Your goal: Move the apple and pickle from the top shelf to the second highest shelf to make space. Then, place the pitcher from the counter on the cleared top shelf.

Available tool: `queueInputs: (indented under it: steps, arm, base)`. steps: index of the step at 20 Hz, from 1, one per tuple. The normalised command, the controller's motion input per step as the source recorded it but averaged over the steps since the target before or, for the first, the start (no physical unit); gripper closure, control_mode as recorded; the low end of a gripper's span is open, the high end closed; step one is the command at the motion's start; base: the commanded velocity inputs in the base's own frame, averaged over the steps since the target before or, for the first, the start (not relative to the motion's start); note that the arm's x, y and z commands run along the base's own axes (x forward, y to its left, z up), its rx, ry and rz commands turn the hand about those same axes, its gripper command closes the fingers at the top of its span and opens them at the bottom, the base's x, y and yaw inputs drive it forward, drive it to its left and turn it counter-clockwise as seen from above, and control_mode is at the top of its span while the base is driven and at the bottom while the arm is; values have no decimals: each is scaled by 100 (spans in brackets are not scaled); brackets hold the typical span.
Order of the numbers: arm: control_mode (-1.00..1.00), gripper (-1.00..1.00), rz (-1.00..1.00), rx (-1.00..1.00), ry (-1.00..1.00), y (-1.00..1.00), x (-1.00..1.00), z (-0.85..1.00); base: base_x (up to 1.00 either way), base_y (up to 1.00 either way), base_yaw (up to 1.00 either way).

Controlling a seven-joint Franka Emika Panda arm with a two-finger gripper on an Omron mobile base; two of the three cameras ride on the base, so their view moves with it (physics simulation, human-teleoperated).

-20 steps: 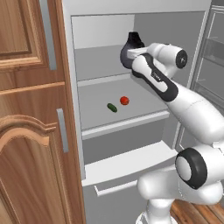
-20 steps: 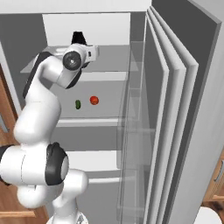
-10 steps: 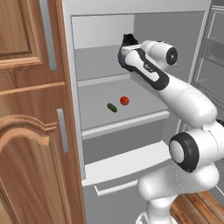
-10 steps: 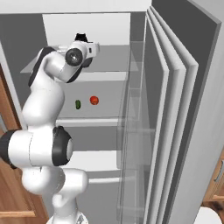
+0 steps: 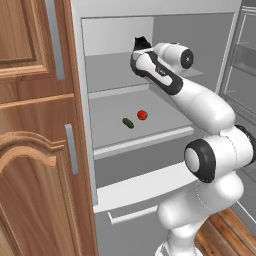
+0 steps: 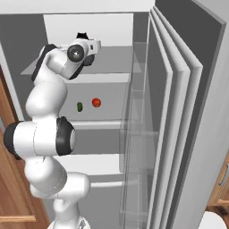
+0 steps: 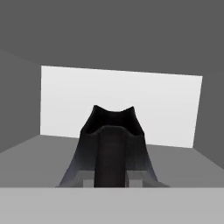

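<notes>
The dark pitcher (image 5: pixel 141 42) is over the top shelf (image 5: pixel 107 75), deep inside the fridge; whether it rests on the shelf I cannot tell. In the hand view the pitcher (image 7: pixel 111 140) stands right ahead with its handle running down the middle. My gripper (image 5: pixel 142 52) is shut on the pitcher (image 6: pixel 81 35) from the front, fingertips in view on either side of its handle. On the second highest shelf (image 5: pixel 150 137) below, the red apple (image 5: pixel 142 114) lies beside the green pickle (image 5: pixel 128 123), apart from each other. From the right, the apple (image 6: pixel 96 102) and the pickle (image 6: pixel 79 106) are seen past my arm. The counter is out of view.
The fridge door (image 6: pixel 183 116) stands open on the right with clear door bins (image 6: pixel 134 134). Brown wood cabinets (image 5: pixel 35 150) close off the left side. Lower down are another white shelf edge (image 5: pixel 145 182) and a drawer front (image 5: pixel 132 215).
My arm has stretched further into the fridge, carrying the pitcher back and slightly left over the top shelf. The apple and pickle have stayed put.
</notes>
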Motion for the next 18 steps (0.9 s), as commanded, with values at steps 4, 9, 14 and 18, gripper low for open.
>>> queueInputs:
  steps: [4,9,14,18]
  arm:
    - [-100,-100,0,-4,0,-4,-6,-4]
    - [-100,-100,0,-2,0,-20,-30,0]
    - [-100,-100,0,0,0,-26,-41,0]
    - [-100,-100,0,0,0,-14,-32,0]
  base:
    - [0,0,0]
    - [0,0,0]
    - [0,0,0]
    - [0,0,0]
